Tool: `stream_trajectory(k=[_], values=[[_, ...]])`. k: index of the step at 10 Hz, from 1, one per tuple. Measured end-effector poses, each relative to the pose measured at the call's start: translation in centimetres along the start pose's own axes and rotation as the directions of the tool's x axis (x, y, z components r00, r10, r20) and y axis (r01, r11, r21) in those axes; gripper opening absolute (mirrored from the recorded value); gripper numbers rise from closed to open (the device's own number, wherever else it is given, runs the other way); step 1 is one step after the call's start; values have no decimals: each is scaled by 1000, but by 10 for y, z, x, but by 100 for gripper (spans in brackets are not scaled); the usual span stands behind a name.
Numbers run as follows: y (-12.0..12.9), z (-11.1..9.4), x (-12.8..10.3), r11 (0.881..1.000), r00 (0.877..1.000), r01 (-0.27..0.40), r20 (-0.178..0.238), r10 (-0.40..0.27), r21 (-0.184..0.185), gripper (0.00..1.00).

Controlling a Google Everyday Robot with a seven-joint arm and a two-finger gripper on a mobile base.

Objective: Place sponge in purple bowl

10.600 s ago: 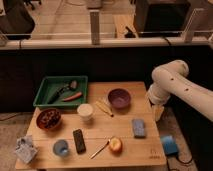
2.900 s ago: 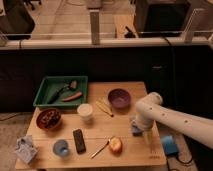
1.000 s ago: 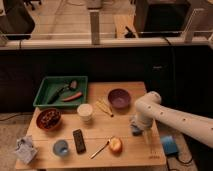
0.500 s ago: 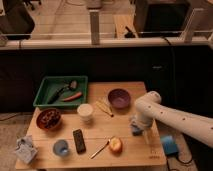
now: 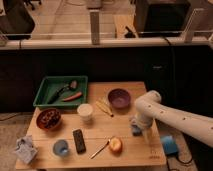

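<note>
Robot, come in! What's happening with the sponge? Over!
Gripper low over the sponge on the table. Sponge not yet in the purple bowl. Nothing lies between them.

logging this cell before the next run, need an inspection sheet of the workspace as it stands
surface: wooden table, crowded
job's things: sponge on the table's right side, beneath the gripper; purple bowl behind it, nothing seen inside
clutter: green tray holding utensils, white cup, brown bowl, black remote, blue cup, fruit, crumpled bag
gripper: gripper at the sponge, arm reaching in from the right
cables: one at the teal box, another down the dark panel
surroundings: teal box beside the table's right edge; dark panel behind
</note>
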Motion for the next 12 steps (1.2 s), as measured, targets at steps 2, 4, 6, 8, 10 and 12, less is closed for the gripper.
stream_trajectory(k=[2,4,6,8,10,12], values=[[-5,-1,2,1000,1000,3,-2,-3,8,38],[-4,-3,2,1000,1000,3,-2,-3,7,18],[-3,-5,2,1000,1000,2,-2,-2,5,2],[-1,-6,2,1000,1000,-1,1,1,2,0],[0,-6,4,1000,1000,-3,-2,3,0,0],[0,-6,4,1000,1000,-3,-2,3,2,0]])
